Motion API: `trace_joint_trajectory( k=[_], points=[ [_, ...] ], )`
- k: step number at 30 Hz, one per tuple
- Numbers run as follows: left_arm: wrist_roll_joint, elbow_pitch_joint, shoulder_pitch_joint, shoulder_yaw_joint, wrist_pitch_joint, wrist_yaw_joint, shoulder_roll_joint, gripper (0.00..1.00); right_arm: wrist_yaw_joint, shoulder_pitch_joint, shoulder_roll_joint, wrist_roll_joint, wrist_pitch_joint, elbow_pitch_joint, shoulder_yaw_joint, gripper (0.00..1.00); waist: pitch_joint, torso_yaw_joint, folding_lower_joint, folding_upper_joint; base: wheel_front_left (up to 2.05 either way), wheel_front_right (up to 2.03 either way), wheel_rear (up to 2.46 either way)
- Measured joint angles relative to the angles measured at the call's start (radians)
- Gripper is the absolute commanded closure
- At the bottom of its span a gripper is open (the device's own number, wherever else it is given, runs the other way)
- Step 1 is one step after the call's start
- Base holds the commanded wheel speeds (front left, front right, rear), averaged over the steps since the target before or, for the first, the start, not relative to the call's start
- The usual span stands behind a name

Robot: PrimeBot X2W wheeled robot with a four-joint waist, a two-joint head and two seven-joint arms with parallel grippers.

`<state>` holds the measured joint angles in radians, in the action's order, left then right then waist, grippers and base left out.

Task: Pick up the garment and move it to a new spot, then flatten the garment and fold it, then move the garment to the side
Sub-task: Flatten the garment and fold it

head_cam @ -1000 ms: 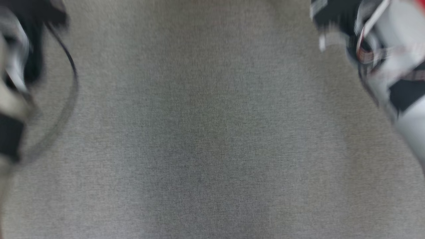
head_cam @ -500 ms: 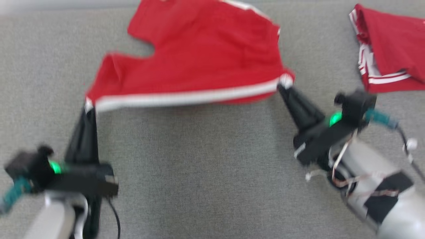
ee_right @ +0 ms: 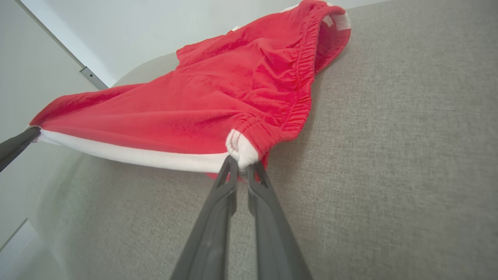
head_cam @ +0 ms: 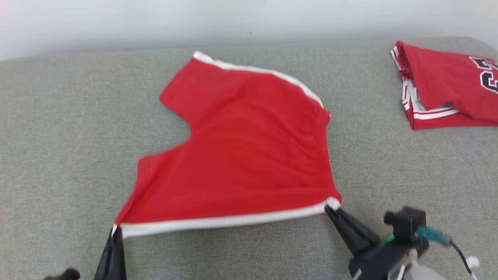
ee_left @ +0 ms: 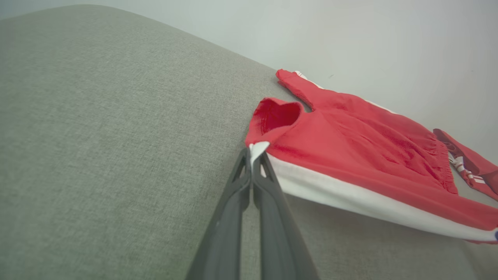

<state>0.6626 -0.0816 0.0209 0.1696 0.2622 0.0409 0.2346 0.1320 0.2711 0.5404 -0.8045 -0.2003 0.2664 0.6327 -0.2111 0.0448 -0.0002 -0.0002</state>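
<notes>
Garment (head_cam: 249, 155), red shorts, flat on grey fabric surface (head_cam: 58, 116), striped near edge raised, taut. Left tool (ee_left: 252, 153) clenched on left end of white stripe (head_cam: 221, 222); right tool (ee_right: 239, 163) clenched on right end, at waistband (head_cam: 325, 155) corner. Long axis left-right, spanning both tools; body stretching away from robot, waistband rightward, leg openings (ee_left: 278, 116) leftward. Neither arm nearer.

Right end effector (head_cam: 330, 209) with long tapered dark fingers (ee_right: 220, 217), black wrist block (head_cam: 381, 259), green light (head_cam: 387, 239), teal connector (head_cam: 430, 234), thin black cable (head_cam: 461, 254)
</notes>
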Motion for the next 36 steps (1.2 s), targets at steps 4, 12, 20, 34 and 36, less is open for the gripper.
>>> trace_joint_trajectory(
  k=[4,12,20,34,36],
  points=[
    [-0.015,-0.012,0.056,-0.029,0.000,-0.023,-0.025,1.00,0.000,-0.113,-0.002,0.026,0.045,-0.059,-0.051,1.00,0.026,-0.006,0.0001,0.0000,0.00,0.00,0.00],
    [-0.038,-0.027,0.103,-0.059,0.000,-0.047,-0.041,1.00,0.001,-0.334,-0.038,0.080,0.136,-0.211,-0.183,1.00,0.057,-0.018,0.0001,0.0001,0.00,0.00,0.00],
    [-0.072,-0.017,0.057,-0.064,-0.007,-0.072,-0.003,1.00,0.000,-0.372,-0.100,0.135,0.185,-0.335,-0.237,1.00,0.035,0.003,0.0002,0.0002,0.00,0.00,0.00],
    [-0.166,-0.048,-0.460,0.047,-0.257,-0.156,0.202,1.00,0.000,-0.092,-0.162,0.137,0.146,-0.276,-0.221,1.00,-0.052,0.059,0.0004,0.0003,0.00,0.00,0.00],
    [-0.163,-0.093,-0.544,0.064,-0.281,-0.160,0.222,1.00,0.000,-0.033,-0.181,0.138,0.133,-0.250,-0.212,1.00,-0.075,0.071,0.0004,0.0003,0.00,0.00,0.00]
  ],
)
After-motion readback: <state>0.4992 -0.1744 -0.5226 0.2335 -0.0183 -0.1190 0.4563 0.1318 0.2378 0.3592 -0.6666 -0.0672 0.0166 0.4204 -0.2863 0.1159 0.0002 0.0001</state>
